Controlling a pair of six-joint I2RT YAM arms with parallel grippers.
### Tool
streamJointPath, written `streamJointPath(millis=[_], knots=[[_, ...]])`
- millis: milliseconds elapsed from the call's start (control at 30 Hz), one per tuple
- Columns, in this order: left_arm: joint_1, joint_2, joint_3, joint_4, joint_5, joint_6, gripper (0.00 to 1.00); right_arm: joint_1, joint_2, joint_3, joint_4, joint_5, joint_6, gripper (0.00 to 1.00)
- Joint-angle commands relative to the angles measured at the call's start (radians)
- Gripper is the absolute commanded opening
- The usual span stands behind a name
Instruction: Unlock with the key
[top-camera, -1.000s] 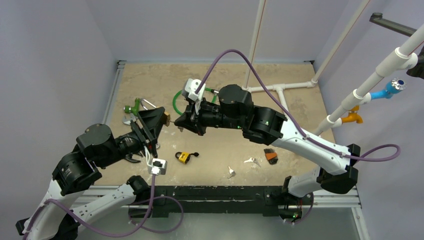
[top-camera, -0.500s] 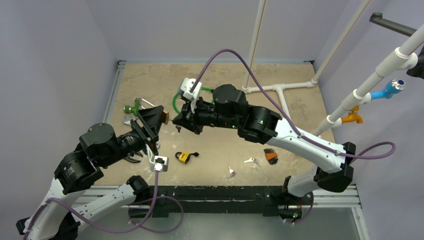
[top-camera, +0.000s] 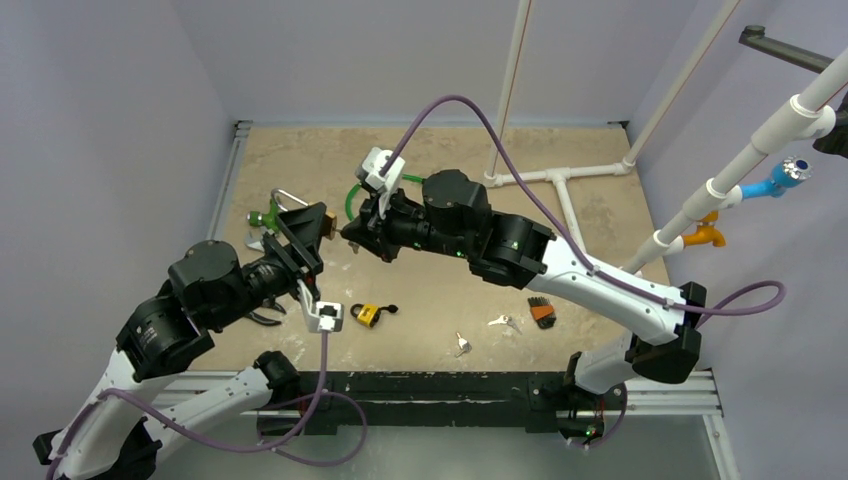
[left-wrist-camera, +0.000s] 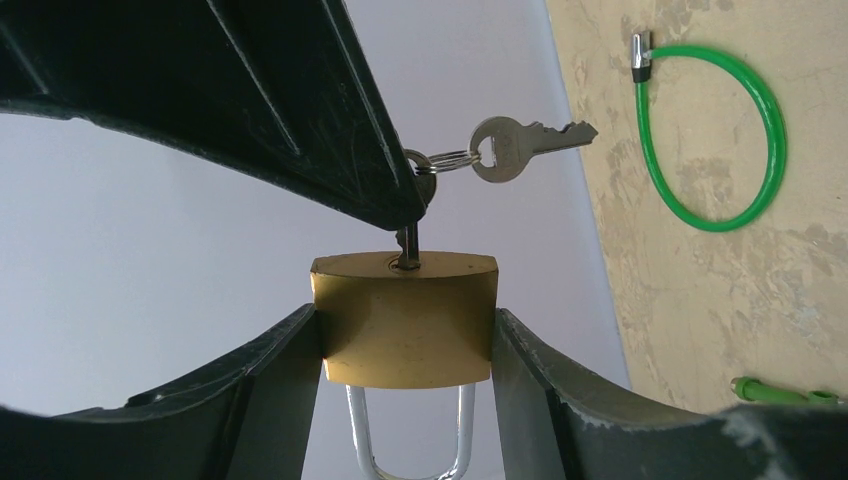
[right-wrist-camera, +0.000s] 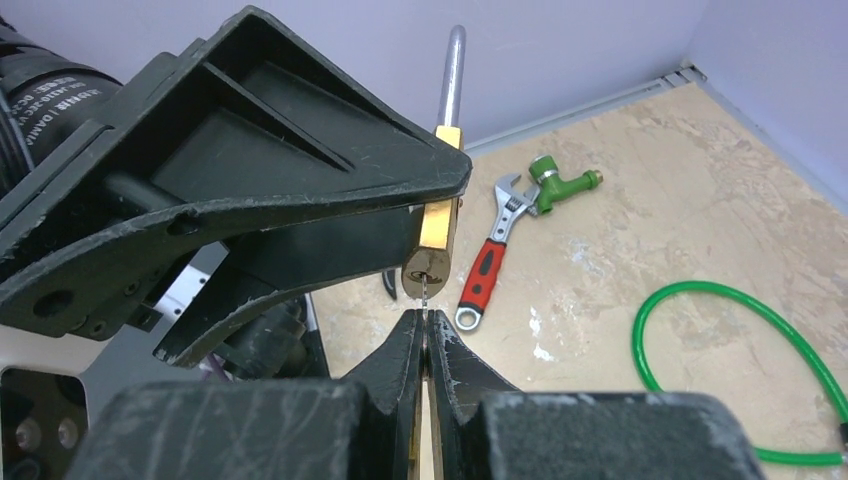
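- Brass padlock (left-wrist-camera: 405, 325) sits clamped between the fingers of my left gripper (top-camera: 318, 228). The jaws are spread only as wide as its body, with the shackle (left-wrist-camera: 405, 440) pointing back toward my wrist and the keyway facing out past my fingertips.
- My right gripper (right-wrist-camera: 425, 318) is pressed together on the key (right-wrist-camera: 425, 292). The blade runs straight ahead of the fingertips into the keyway.
- I judge the step in hand to be the turn. To do it well I should roll my right wrist about the blade's own line with no sideways push, so the thin blade neither bends nor slips out of the pinch.
- My left grip has to stay firm enough that the lock body does not twist along with the key.
- A short length of blade shows outside the body, so I would check that it is fully seated before turning.
- The left wrist view shows the spare key (left-wrist-camera: 515, 148) dangling on its ring beside my right finger (left-wrist-camera: 300, 110). It also shows both shackle legs entering the body, so the lock is not yet open.
- Only the right wrist view shows the lock edge-on, with my closed tips in line with the keyway.
- The top view shows both arms meeting above the table (top-camera: 600, 150), but the lock is too small to read there.
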Motion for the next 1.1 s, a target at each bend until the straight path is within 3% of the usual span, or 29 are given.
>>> streamJointPath(millis=[0, 1067], knots=[[-0.016, 0.019, 0.038, 0.104, -0.021, 0.011, 0.0, 0.001, -0.015, -0.032, 0.141, 0.053, 0.023, 0.0], [-0.021, 0.009, 0.045, 0.156, 0.045, -0.092, 0.0, 0.006, -0.07, -0.191, 0.372, 0.046, 0.081, 0.0]])
